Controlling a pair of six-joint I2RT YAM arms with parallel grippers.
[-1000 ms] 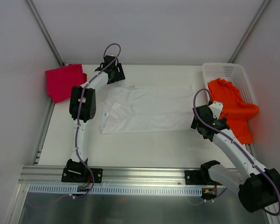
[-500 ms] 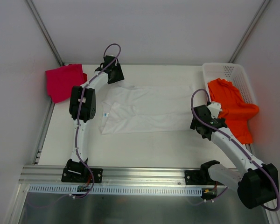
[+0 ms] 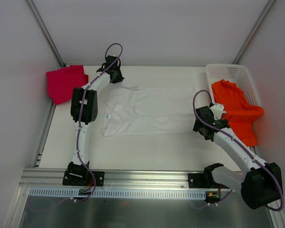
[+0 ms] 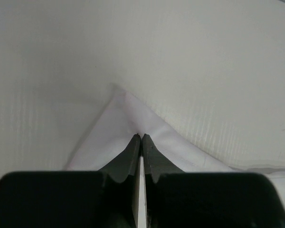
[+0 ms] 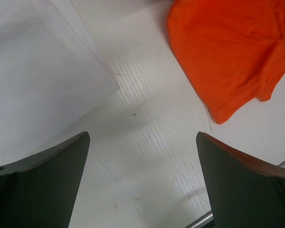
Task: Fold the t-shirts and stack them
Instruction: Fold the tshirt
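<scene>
- Where the white t-shirt lies spread flat across the middle of the bench, its long side runs left to right. A small blue label shows near its left end.
- The left hand reaches to the shirt's far left corner. Its fingers are pressed together with a pinch of white cloth between the tips, and a low ridge of fabric runs up to them.
- From above, that hand's fingertips are hidden under its own black body, so the grip shows only in the left wrist view. There the hand's casing covers the cloth nearer the camera.
- The right hand has its fingers wide apart and holds nothing. It is over bare bench between the white shirt's near right corner and the hem of the orange t-shirt. How high it hangs cannot be made out.
- In the right wrist view both shirts are cut off by the frame's edges.
- From above, the right hand sits just right of the white shirt.
- The orange t-shirt drapes out of the white lattice basket at the far right, hiding the basket's near end.
- The magenta t-shirt lies folded at the far left, beside the left arm. Its folds are hard to read.
</scene>
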